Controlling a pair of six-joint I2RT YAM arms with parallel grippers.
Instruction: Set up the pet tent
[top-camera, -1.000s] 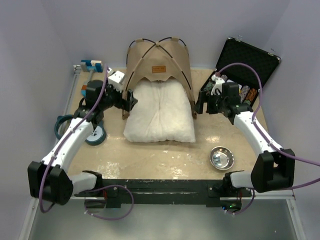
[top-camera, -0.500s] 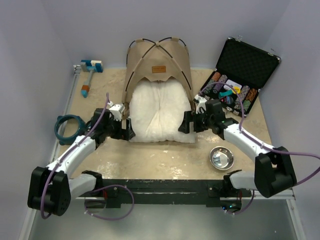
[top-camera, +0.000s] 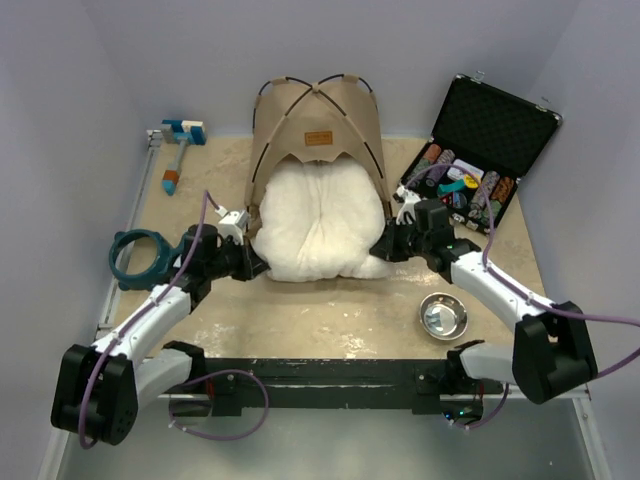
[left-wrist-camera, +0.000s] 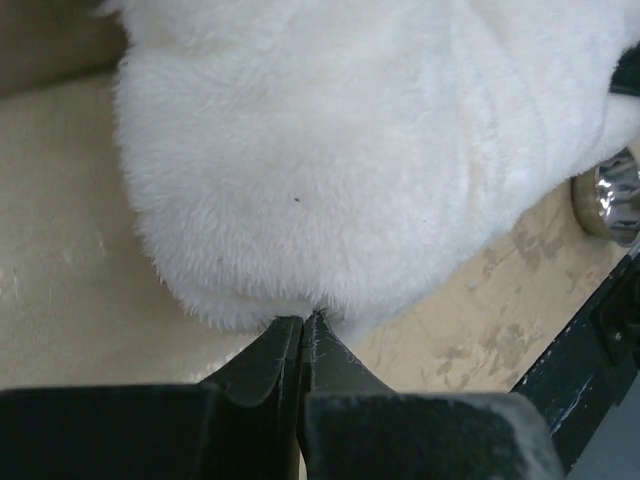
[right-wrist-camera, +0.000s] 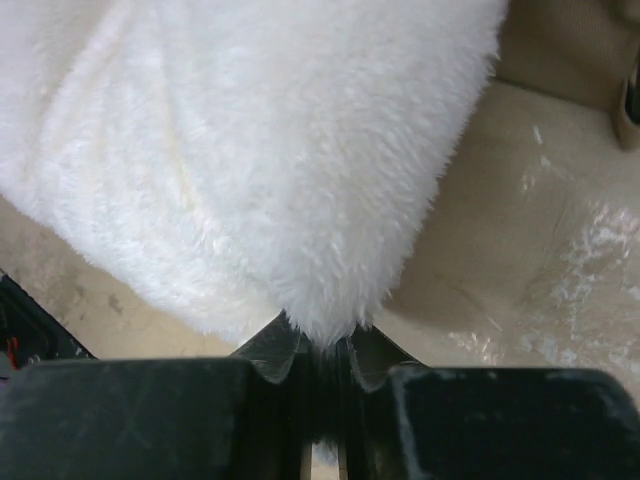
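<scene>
So the pet tent (top-camera: 318, 120) is standing at the back middle of the counter (top-camera: 300, 320), poles crossed over the top and opening facing the arms. The white cushion (top-camera: 315, 225) is only partly in the opening, with most of it sticking out the front. The left end effector (top-camera: 255, 266) is clamped fully together right on the cushion's near-left corner, and from its wrist cam it looks like it's only got a wisp of fur. The right end effector (top-camera: 385, 248) is pinched on a proper tuft at the near-right corner. My worry is that thin left grip sliding off once things move, so one side goes and the cushion twists. Also, shoving it in hard could snag the side poles or scoot the light tent backwards
</scene>
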